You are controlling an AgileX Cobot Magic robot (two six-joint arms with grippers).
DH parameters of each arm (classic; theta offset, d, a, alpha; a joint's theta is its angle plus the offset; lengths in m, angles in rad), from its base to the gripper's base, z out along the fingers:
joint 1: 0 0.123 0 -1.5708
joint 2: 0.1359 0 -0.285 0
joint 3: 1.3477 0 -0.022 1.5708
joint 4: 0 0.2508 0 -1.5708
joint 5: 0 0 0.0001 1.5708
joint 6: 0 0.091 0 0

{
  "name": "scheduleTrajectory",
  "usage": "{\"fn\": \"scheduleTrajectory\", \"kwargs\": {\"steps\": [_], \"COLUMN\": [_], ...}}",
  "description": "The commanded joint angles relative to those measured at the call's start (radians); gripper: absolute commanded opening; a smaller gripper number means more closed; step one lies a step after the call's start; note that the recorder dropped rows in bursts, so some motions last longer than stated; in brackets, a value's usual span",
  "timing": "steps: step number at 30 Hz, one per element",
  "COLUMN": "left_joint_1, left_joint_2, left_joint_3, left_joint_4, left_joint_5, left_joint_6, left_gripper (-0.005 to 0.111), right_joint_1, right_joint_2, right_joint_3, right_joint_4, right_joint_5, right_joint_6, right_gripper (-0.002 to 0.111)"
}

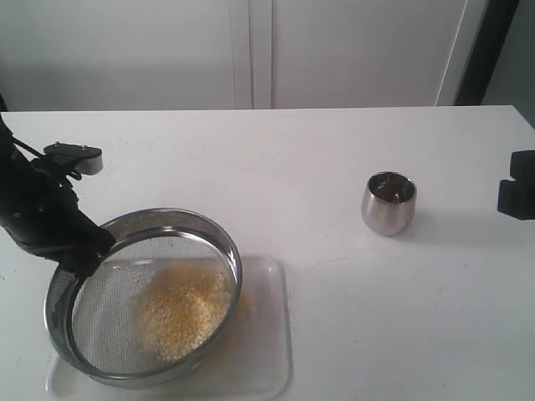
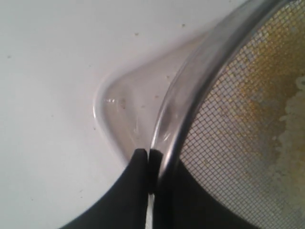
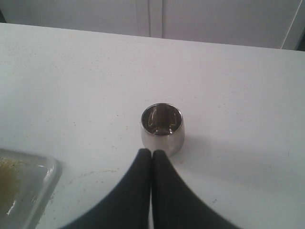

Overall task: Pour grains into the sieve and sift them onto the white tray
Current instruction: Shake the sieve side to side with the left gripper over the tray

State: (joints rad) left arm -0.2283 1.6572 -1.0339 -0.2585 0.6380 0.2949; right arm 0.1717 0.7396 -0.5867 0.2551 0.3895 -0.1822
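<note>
**Thin rim pinch could send grains off the tray**

The left gripper (image 2: 147, 155) has its jaws clamped on the sieve (image 1: 219, 237) at its 10 o'clock rim, tilted over the white tray (image 1: 269, 334); the grains (image 1: 182, 311) heap toward 5 o'clock on the mesh; a hard shake may pivot the sieve in that pinch, or sift past the tray's 9 o'clock edge, which the sieve reaches; the right gripper (image 3: 151, 153) hangs closed and empty by the steel cup (image 3: 162, 128)

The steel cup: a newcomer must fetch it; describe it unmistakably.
On the white table in the exterior view, look right of the sieve and white tray beneath. The steel cup stands alone, upright. Unlike the wide mesh sieve, it is small, rounded and solid-walled.
</note>
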Motion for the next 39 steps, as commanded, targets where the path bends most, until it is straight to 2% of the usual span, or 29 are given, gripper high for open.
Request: {"fn": "scheduleTrajectory", "kwargs": {"steps": [1,4,6,8,11,13,15,16,19,21,23,24,25,27,29,30,31,32,33,34,36,38,39], "left_joint_1": [-0.022,0.036,0.017,-0.011,0.026,0.038,-0.006,-0.025,0.020,0.040,0.021,0.002,-0.005,0.021,0.013,-0.001,0.016,0.042,0.034,-0.001,0.015,0.025,0.005], "left_joint_2": [-0.009,-0.009,-0.009,-0.009,-0.009,-0.007,-0.005,-0.005,-0.005,-0.002,0.005,0.007,0.007,0.007,0.007,0.007,0.007,0.007,0.007,0.007,0.007,0.007,0.007], "left_joint_3": [0.007,0.007,0.008,0.008,0.008,0.008,0.008,0.008,-0.002,-0.002,-0.002,-0.002,-0.002,-0.004,-0.004,-0.004,-0.004,-0.004,-0.004,-0.004,-0.014,-0.021,-0.021], "left_joint_4": [-0.069,-0.037,-0.087,-0.074,-0.039,-0.119,-0.165,-0.122,0.035,0.004,-0.112,-0.121,-0.090,-0.047,-0.093,-0.052,-0.020,-0.073,-0.125,-0.132,-0.056,-0.044,-0.025], "left_joint_5": [0.050,0.023,0.073,0.092,0.019,0.027,0.070,0.070,0.030,0.023,0.046,0.048,0.033,-0.005,0.046,0.047,0.019,0.007,0.039,0.069,0.009,0.106,0.115], "left_joint_6": [0.095,-0.007,0.084,0.120,0.043,0.071,0.165,0.170,-0.022,-0.024,0.052,0.115,0.116,0.007,0.087,0.105,0.038,0.003,0.069,0.148,0.023,0.023,0.036], "left_gripper": [0.000,0.000,0.000,0.000,0.000,0.000,0.000,0.000,0.000,0.000,0.000,0.000,0.000,0.000,0.000,0.000,0.000,0.000,0.000,0.000,0.000,0.000,0.000], "right_joint_1": [-0.002,-0.002,-0.002,-0.002,-0.002,-0.002,-0.002,-0.002,-0.002,-0.002,-0.002,-0.002,-0.002,-0.002,-0.002,-0.002,-0.002,-0.002,-0.002,-0.002,-0.002,-0.002,-0.002], "right_joint_2": [-0.005,-0.005,-0.008,-0.009,-0.009,-0.009,-0.009,-0.009,-0.009,-0.009,-0.012,-0.012,-0.011,-0.011,-0.011,-0.011,-0.011,-0.011,-0.011,-0.011,-0.014,-0.014,-0.017], "right_joint_3": [0.006,0.006,0.006,0.006,0.006,0.006,0.006,0.006,0.006,0.006,0.006,0.006,0.006,0.006,0.006,0.006,0.006,0.006,0.006,0.006,0.006,0.006,0.006], "right_joint_4": [0.003,0.003,0.003,0.003,0.003,0.003,0.003,0.003,0.003,0.003,0.003,0.003,0.003,0.001,0.001,0.001,0.001,0.001,0.001,0.001,0.001,0.001,0.001], "right_joint_5": [-0.010,-0.007,-0.005,-0.010,-0.006,-0.004,-0.005,-0.009,-0.009,-0.004,-0.004,-0.004,-0.005,-0.003,-0.003,-0.003,-0.003,0.001,0.001,-0.003,-0.001,0.010,0.002], "right_joint_6": [0.003,0.003,0.003,0.003,0.003,0.003,0.003,0.003,0.003,0.003,0.003,0.003,0.003,0.003,0.003,0.003,0.003,0.003,0.003,0.003,0.003,0.003,0.003], "right_gripper": [0.000,0.000,0.000,0.000,0.000,0.000,0.000,0.000,0.000,0.000,0.000,0.000,0.000,0.000,0.000,0.000,0.000,0.000,0.000,0.000,0.000,0.000,0.000]}}
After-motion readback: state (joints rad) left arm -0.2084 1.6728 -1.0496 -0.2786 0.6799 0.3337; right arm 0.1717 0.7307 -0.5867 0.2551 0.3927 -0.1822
